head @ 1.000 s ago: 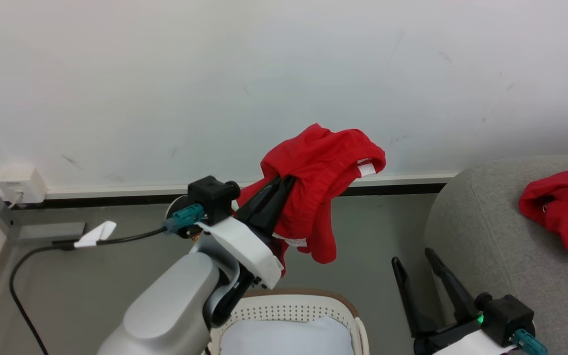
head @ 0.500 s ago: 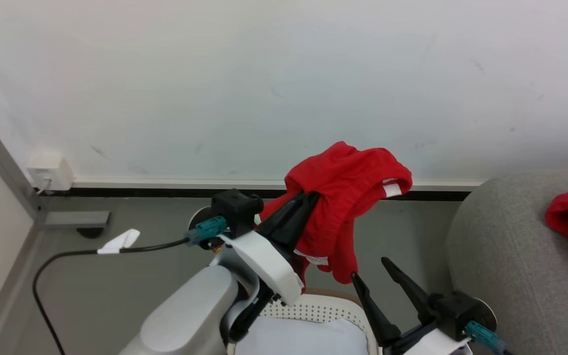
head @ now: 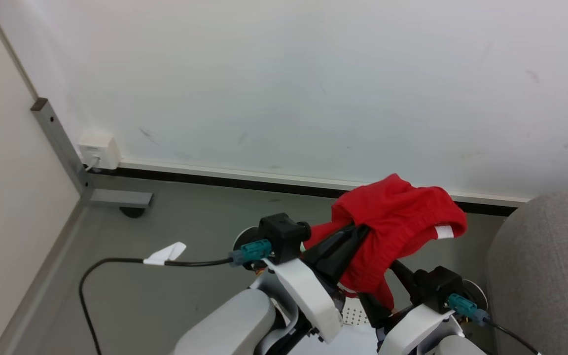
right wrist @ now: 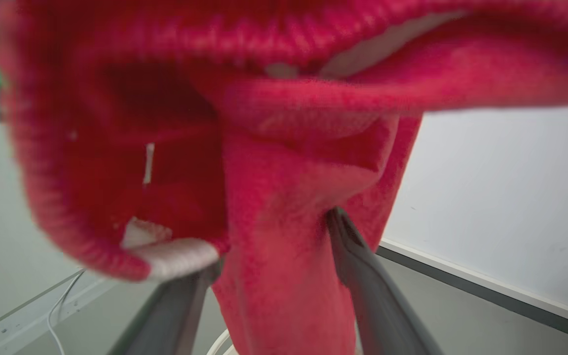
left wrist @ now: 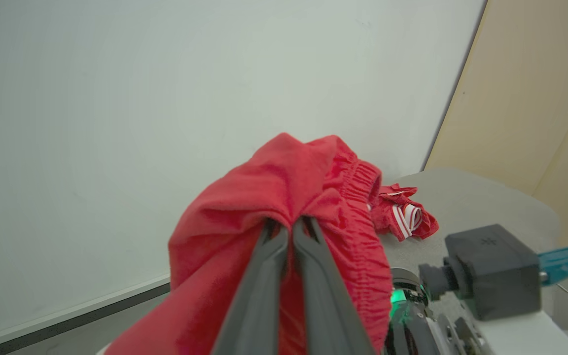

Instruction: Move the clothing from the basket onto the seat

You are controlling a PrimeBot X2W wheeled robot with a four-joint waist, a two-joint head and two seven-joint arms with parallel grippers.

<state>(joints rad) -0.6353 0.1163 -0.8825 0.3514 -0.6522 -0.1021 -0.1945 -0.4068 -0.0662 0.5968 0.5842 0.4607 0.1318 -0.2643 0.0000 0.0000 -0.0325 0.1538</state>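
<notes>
Seat (head: 545, 276): grey, one red striped garment (left wrist: 402, 217) lying on it. Basket (head: 350, 313): just left of the seat, low, mostly hidden behind the arms. Red shorts (head: 397, 222): up in the air left of the seat, not over it, draped across the left pincer (left wrist: 289, 227), which is clamped together on a bunched fold. Right pincer (right wrist: 274, 241): fingers apart, a hanging leg between them, not pinched. Cloth looks light, floppy and grippy. The elastic waistband is probably the thickest, safest hold.
</notes>
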